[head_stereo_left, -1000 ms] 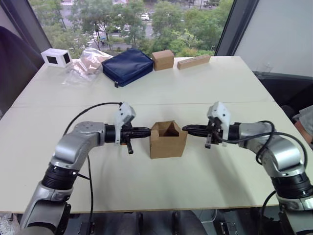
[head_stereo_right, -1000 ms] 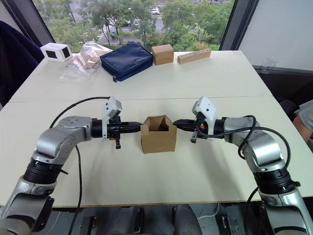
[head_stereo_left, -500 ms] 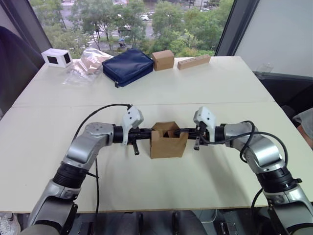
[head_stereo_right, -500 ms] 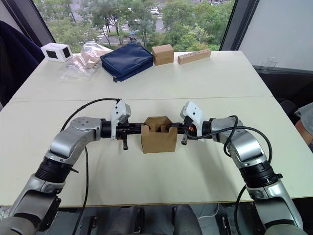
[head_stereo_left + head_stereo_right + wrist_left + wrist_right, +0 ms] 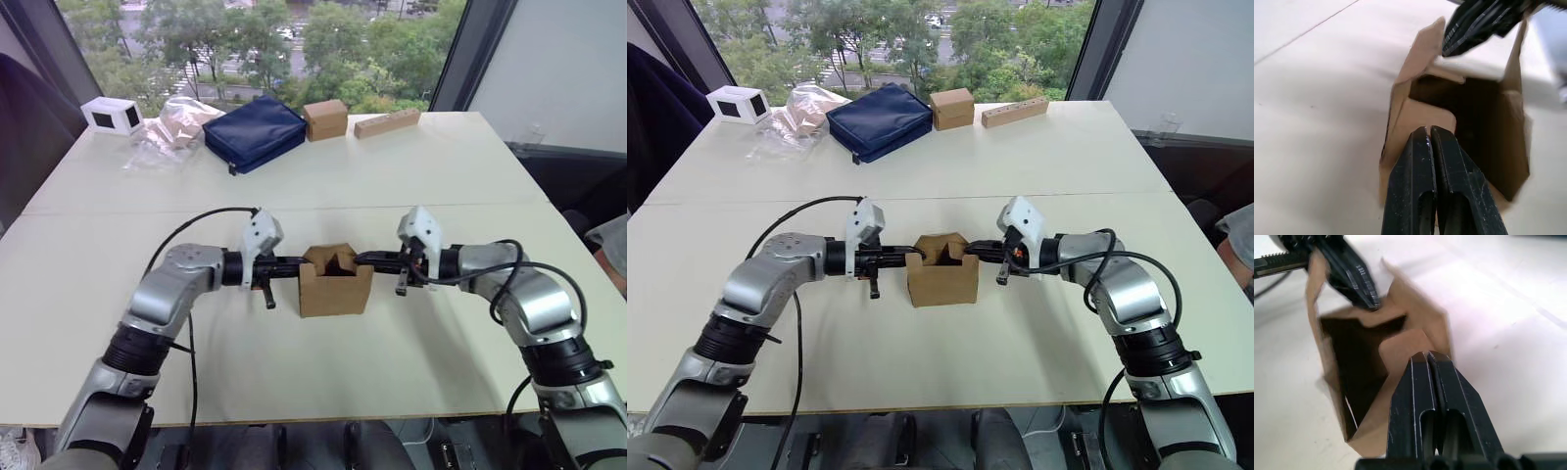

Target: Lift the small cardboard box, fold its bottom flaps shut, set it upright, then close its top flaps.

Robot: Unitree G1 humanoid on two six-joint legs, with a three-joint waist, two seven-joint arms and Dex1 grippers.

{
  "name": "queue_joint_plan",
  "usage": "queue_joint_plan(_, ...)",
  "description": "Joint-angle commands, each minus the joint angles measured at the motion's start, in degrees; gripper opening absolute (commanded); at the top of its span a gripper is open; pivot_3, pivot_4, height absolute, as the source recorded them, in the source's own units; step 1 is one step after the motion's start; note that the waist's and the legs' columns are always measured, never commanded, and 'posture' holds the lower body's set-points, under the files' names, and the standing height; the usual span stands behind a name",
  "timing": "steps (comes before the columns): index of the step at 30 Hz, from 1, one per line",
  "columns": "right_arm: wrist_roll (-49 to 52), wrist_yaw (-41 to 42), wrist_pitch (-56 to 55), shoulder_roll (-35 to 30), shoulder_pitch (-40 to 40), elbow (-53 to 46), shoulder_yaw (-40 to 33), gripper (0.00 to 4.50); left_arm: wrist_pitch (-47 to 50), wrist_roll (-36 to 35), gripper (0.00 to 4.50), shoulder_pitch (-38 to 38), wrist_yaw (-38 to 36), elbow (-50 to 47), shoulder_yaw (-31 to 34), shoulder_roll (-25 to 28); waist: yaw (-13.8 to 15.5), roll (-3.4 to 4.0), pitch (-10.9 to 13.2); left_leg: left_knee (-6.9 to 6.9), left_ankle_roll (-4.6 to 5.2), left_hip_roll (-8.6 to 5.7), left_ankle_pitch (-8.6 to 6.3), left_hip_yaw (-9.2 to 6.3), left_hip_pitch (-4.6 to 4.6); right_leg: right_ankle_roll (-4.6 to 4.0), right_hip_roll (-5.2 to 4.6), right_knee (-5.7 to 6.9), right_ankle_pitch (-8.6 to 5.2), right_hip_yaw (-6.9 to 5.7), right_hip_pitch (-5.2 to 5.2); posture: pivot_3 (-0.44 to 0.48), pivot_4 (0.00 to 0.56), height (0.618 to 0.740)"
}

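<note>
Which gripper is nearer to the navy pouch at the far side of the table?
Left. The left gripper is at the small cardboard box's left side, under the navy pouch; the right gripper is farther right.

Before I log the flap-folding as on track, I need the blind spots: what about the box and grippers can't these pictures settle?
- Bottom flaps of the small cardboard box: hidden in both eye views, since the box stands on the table.
- Box's inside floor: in shadow in the left wrist view.
- Right gripper tip contact: its own fingers cover the side top flap.
- Left gripper: likewise.
</note>
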Motion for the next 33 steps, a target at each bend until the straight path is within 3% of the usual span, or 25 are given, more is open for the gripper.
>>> queue_joint_plan(1,7.3,-1.7,3.8,-1.1,-1.2,-4.0,-9.2,0.0,0.8,-3.1,0.08,-3.9,-0.5,3.7,6.3,2.1,0.0,0.0,0.0,0.0,0.0,0.0,0.0,0.0,0.0,0.0,0.0,0.0,0.0,-0.01,0.0,0.0,0.15,0.74)
queue_joint_plan(8,18.3,-5.2,13.2,-4.1,-0.6,-14.2,-15.3,0.0,-10.1,5.7,0.08,-9.2,-1.9,22.3,3.6,2.0,0.1,0.0,0.0,-0.01,0.01,-0.06,-0.01,0.01,0.0,0.0,-0.04,-0.02,0.0,-0.02,0.01,0.0,0.15,0.74)
queue_joint_plan(13,25.7,-6.4,19.8,-6.8,4.0,-26.6,-11.7,0.0,-17.5,10.8,0.08,-15.6,-7.7,38.8,-0.4,-2.0,0.4,-0.02,0.0,0.01,0.01,-0.06,0.0,-0.04,-0.08,0.0,-0.02,-0.04,0.0,-0.1,0.01,0.0,0.15,0.74)
queue_joint_plan(17,21.8,-8.3,17.6,-7.7,5.8,-30.8,-6.2,0.0,-22.7,14.2,0.08,-19.5,-10.7,48.4,-2.2,-5.1,0.1,-0.03,0.0,0.03,0.02,-0.12,-0.01,-0.01,-0.09,0.01,-0.07,-0.05,0.0,-0.1,0.0,0.0,0.15,0.74)
queue_joint_plan(21,13.9,-13.8,13.9,-4.9,3.5,-28.8,0.1,0.0,-29.1,18.4,0.08,-21.8,-12.9,55.8,-4.1,-8.4,-0.1,-0.04,0.0,0.02,0.02,-0.12,-0.01,0.0,-0.09,0.02,-0.01,-0.04,0.0,-0.09,-0.05,0.0,0.15,0.74)
queue_joint_plan(33,4.3,-16.3,12.1,-4.6,2.0,-26.0,8.7,0.0,-34.0,20.8,0.08,-23.2,-13.2,59.6,-2.8,-12.8,0.1,-0.04,0.0,0.03,0.02,-0.09,-0.01,0.0,-0.19,0.02,-0.02,0.02,0.0,-0.09,-0.2,0.0,0.15,0.74)
